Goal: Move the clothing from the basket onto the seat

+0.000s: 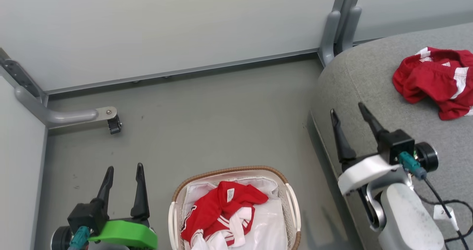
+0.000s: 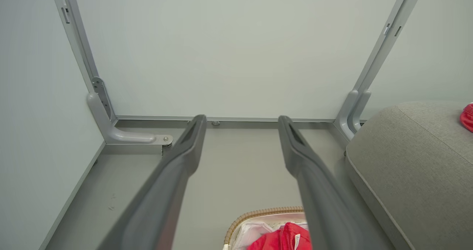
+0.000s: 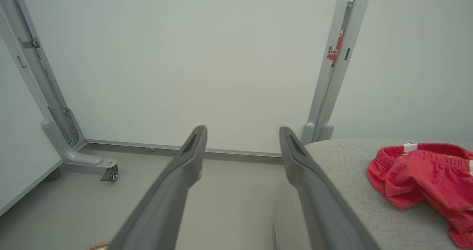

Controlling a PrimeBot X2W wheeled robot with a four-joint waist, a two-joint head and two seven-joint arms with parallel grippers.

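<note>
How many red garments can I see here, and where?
2. One red garment lies crumpled on the grey seat; the other red garment sits in the basket, where more could hide beneath it.

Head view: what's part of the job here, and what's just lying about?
Job: basket; red clothing in it; seat; red clothing on it.
Lying about: partition leg; caster; corner post; cable.
</note>
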